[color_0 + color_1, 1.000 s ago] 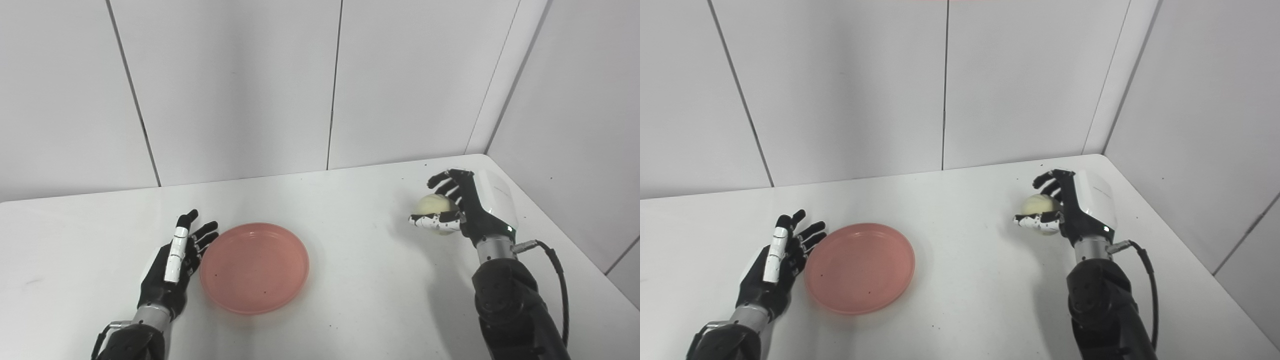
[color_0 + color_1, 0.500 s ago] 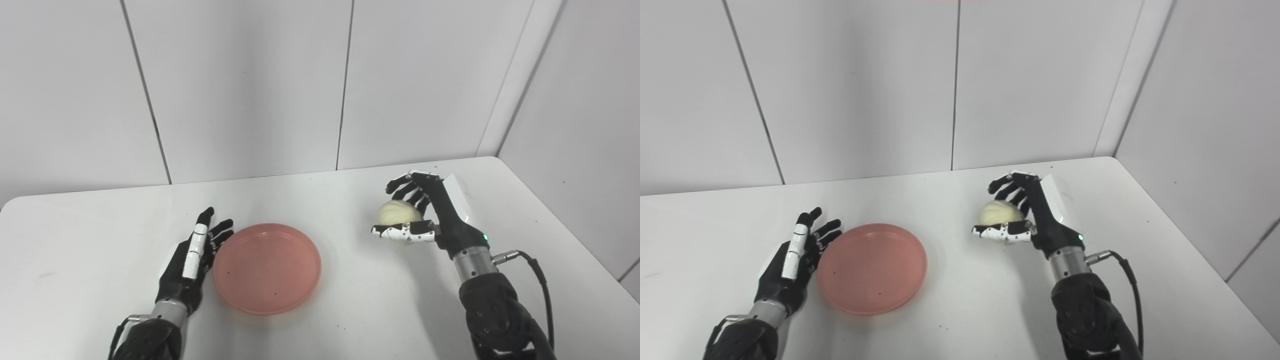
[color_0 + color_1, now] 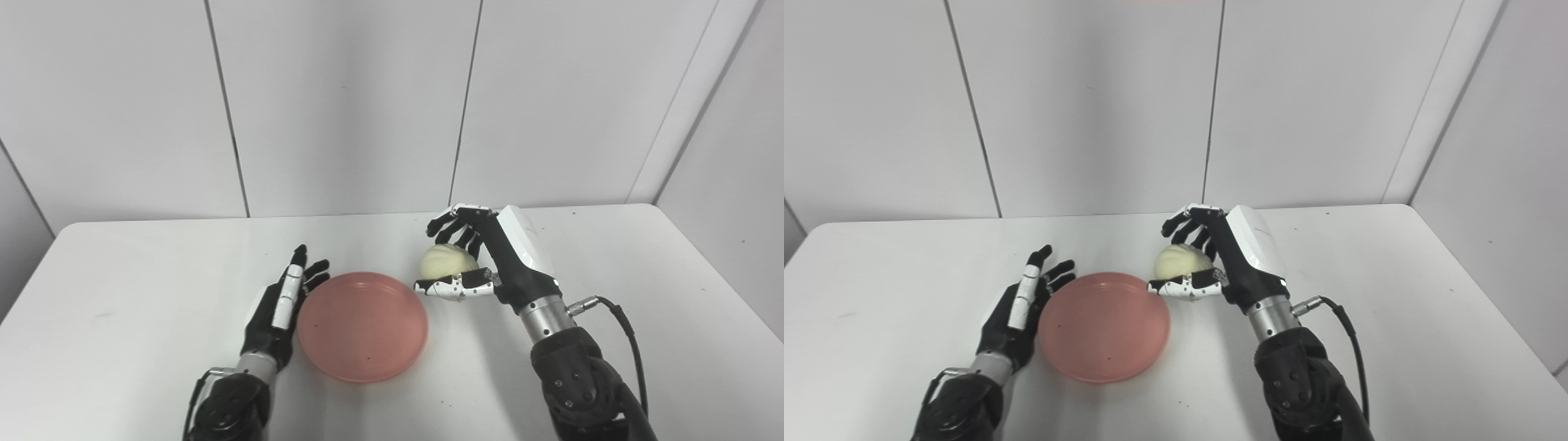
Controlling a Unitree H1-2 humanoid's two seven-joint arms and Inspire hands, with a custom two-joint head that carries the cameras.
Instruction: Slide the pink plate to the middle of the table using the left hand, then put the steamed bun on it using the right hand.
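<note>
Right hand (image 3: 490, 269) has its fingers curled over a pale steamed bun (image 3: 447, 262) with the thumb tucked underneath, holding it just off the plate's rim at about two o'clock. That pink plate (image 3: 362, 326) sits flat near the middle of the table, round and shallow, with nothing in it but a couple of tiny dark specks. At the plate's nine o'clock side the left hand (image 3: 278, 312) rests edge-on with its fingers straight and spread a little, holding nothing, its fingertips right beside the rim; whether they touch it I cannot tell. A black cable (image 3: 625, 331) loops out from the right wrist. Everything stands on a white table (image 3: 122, 318) with rounded corners, lightly speckled with dark spots. Behind it rise plain white wall panels (image 3: 343, 104) split by thin dark seams, meeting another wall at the far right corner.
</note>
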